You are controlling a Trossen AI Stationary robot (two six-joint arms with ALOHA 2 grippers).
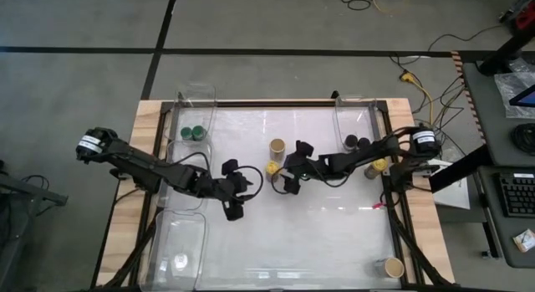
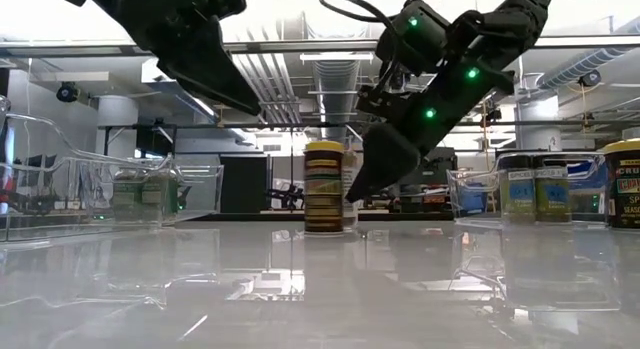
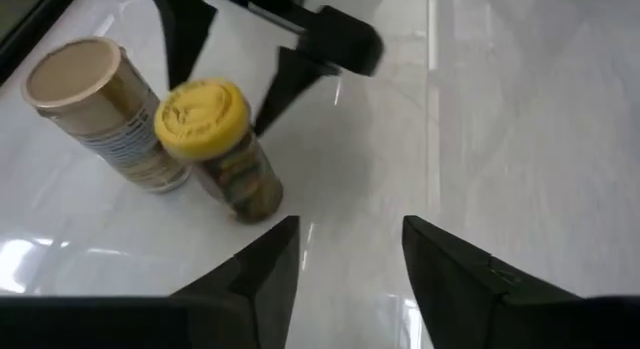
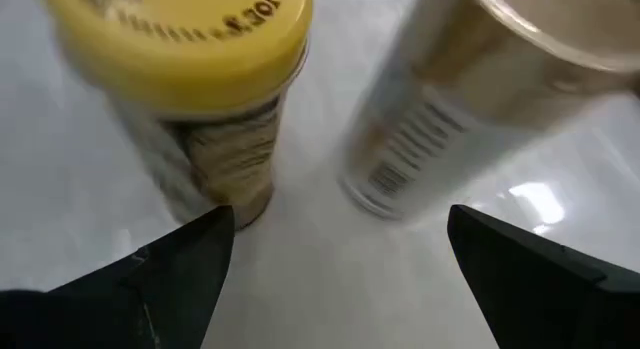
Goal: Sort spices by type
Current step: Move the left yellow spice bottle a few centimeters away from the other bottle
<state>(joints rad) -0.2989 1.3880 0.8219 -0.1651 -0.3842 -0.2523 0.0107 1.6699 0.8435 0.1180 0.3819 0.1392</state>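
The glossy white worktop [image 1: 334, 208] carried a yellow-lidded jar [image 1: 272, 169] just beside a tan-lidded jar [image 1: 277, 147] near its middle, another tan-lidded jar [image 1: 393, 267] at one corner, and clear bins [image 1: 185, 242] along its sides.

yellow-lidded jar [image 1: 272, 169], tan-lidded jar [image 1: 277, 147], upright mid-table

tan-lid jar [image 4: 470, 99] blurred, top cut off; bin jars' [image 2: 534, 187] labels unreadable.
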